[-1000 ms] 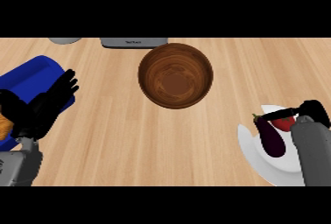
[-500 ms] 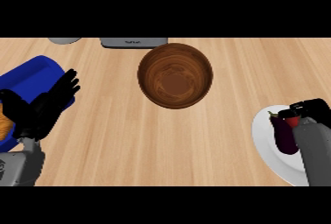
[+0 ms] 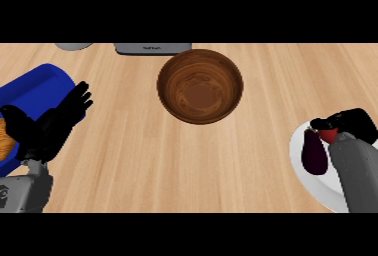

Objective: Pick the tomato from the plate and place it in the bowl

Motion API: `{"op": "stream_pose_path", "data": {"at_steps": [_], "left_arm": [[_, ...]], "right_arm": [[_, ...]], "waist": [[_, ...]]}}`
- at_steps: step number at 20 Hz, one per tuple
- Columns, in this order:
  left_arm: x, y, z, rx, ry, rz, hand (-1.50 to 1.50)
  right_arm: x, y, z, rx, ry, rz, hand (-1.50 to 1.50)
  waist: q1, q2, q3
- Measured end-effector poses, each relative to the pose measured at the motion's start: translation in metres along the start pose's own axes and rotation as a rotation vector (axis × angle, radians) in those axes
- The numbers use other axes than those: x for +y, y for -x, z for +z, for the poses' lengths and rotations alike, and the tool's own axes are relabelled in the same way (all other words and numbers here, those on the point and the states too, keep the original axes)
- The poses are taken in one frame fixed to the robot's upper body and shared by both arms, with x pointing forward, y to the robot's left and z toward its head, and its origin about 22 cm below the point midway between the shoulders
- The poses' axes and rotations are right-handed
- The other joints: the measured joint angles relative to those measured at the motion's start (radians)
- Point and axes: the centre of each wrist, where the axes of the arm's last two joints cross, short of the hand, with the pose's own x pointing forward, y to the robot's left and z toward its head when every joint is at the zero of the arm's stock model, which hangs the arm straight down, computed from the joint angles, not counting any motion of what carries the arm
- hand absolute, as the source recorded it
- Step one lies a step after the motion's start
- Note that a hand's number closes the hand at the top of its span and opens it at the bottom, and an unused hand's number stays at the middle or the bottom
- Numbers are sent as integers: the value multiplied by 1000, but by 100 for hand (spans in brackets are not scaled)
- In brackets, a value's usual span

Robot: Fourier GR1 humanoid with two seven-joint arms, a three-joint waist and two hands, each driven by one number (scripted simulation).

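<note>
Head view of a wooden counter. At the left edge lies one blue plate, partly cut off by the frame, with an orange object on it that is mostly out of view and cannot be identified. Over this plate rests the left hand, fingers straight and spread, grasping nothing.

Along the upper edge, left of centre, sit one pale grey object and one dark grey appliance, both cut off; the appliance bears small lettering too faint to read.

At upper centre stands one brown wooden bowl.

At the right edge lies one white plate, cut off by the frame. On it are one dark purple eggplant and one red tomato, the latter mostly hidden. The right hand is curled around the tomato, which is over the plate's upper part.
</note>
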Motion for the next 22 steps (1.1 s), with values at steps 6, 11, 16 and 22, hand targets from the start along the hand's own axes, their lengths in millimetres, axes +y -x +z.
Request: {"op": "stream_pose_path", "data": {"at_steps": [6,11,16,22], "left_arm": [[6,0,5,13,-24,-2,0],[7,7,7,26,-41,2,0],[11,6,10,30,-50,5,0],[11,2,8,20,-39,2,0]], "right_arm": [[25,-3,59,-249,-52,110,150],[51,8,136,-519,-138,204,150],[24,30,204,-650,-125,222,150],[-40,53,272,-788,-45,189,150]], "waist": [[-18,-13,-3],[-41,-24,-6],[-51,-22,-3],[-39,-16,-2]]}}
